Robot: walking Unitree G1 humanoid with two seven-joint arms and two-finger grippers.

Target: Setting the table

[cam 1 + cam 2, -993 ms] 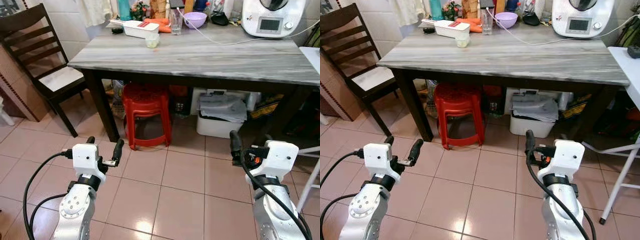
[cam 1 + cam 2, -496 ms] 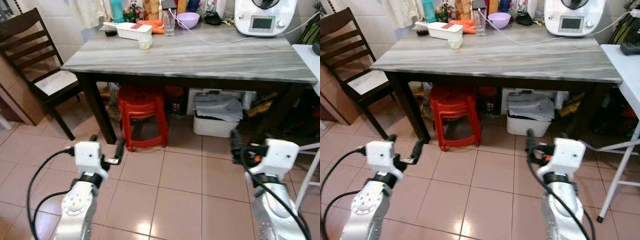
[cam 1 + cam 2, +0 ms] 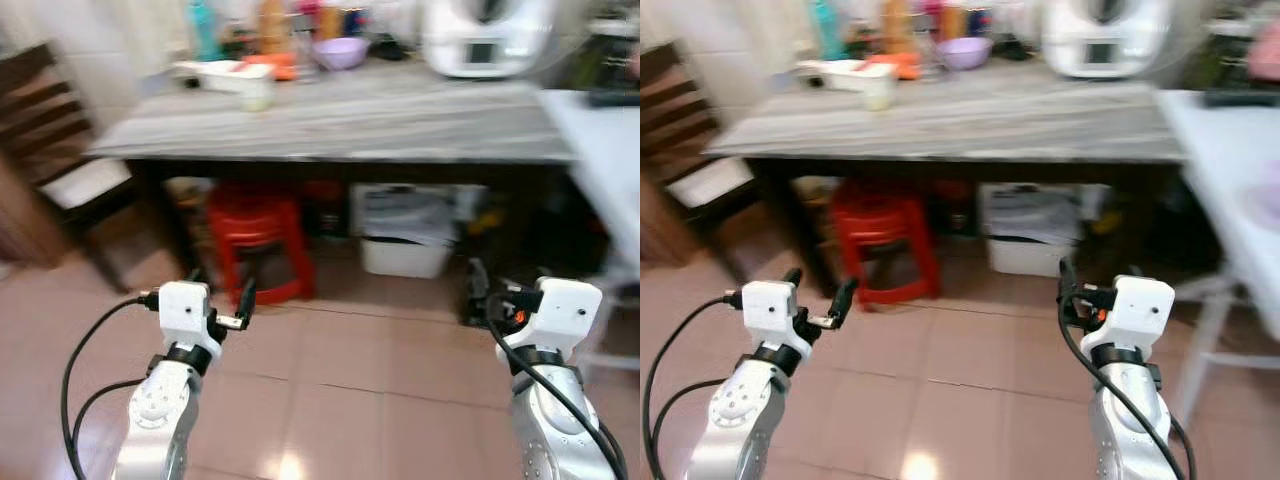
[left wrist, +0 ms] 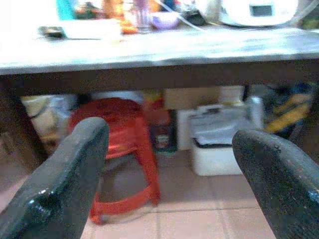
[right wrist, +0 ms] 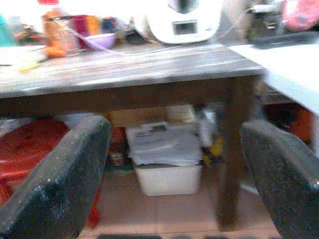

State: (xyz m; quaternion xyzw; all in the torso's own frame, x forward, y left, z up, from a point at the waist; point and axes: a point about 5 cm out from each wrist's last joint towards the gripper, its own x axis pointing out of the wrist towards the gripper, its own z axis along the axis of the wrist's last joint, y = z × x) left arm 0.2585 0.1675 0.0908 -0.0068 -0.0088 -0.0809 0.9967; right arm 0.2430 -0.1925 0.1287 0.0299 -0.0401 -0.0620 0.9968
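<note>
A grey marble-look table (image 3: 400, 125) on dark legs stands ahead, blurred. At its far edge are a purple bowl (image 3: 340, 52), a white tray (image 3: 222, 72), a small pale cup (image 3: 256, 98) and several bottles. My left gripper (image 3: 220, 290) hangs at about table height over the tiled floor, well short of the table, open with nothing between its fingers (image 4: 75, 174). My right gripper (image 5: 174, 149) is held at the same height on the right, also open and holding nothing.
A white kitchen appliance (image 3: 485, 35) sits at the table's back right. Under the table are a red plastic stool (image 3: 255, 235) and a white bin (image 3: 405, 250). A dark wooden chair (image 3: 60, 180) stands left; a white side table (image 3: 600, 160) right.
The whole picture has shifted left and gone blurred, so the camera has swung right. Both arms keep their pose, fingers still apart.
</note>
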